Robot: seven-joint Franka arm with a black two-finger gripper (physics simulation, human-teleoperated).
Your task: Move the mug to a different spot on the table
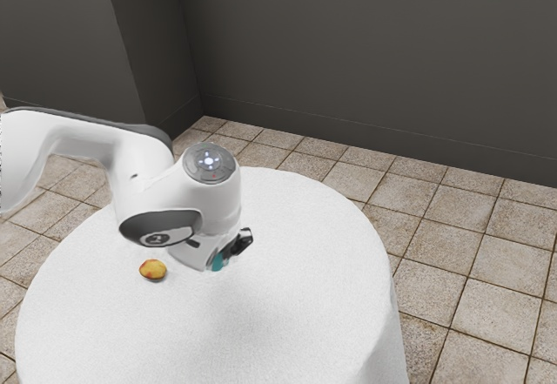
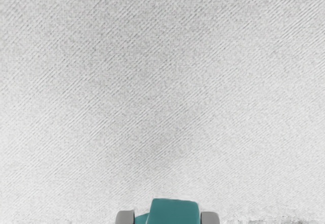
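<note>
The mug (image 1: pixel 217 263) is teal, and very little of it shows. In the exterior view it is a small teal sliver peeking out beneath my black gripper (image 1: pixel 228 252), left of the frame's centre. From the wrist camera I see a rounded, blurred teal block (image 2: pixel 172 210) directly under the hand. A grey finger pad (image 2: pixel 125 217) sits against one side and its twin against the other, so the gripper is closed narrowly around the mug. I cannot tell its handle or its shape, or whether its base rests on the table or hangs just above it.

The table (image 1: pixel 313 314) is round and covered in white cloth with a fine woven texture. It takes up the lower part of the exterior view, and the mug is near the middle of it, well in from the rim. A small yellow-orange rounded thing (image 1: pixel 153 270) lies on the cloth near the mug, farther toward the exterior view's left and apart from the gripper.

The white arm (image 1: pixel 104 153) comes in from the frame's left edge. The floor (image 1: pixel 452 253) is beige-brown stone tile. Dark grey walls (image 1: pixel 365 44) fill the upper frame, with a corner jutting out at upper left.

The mug's inside is hidden from me.
</note>
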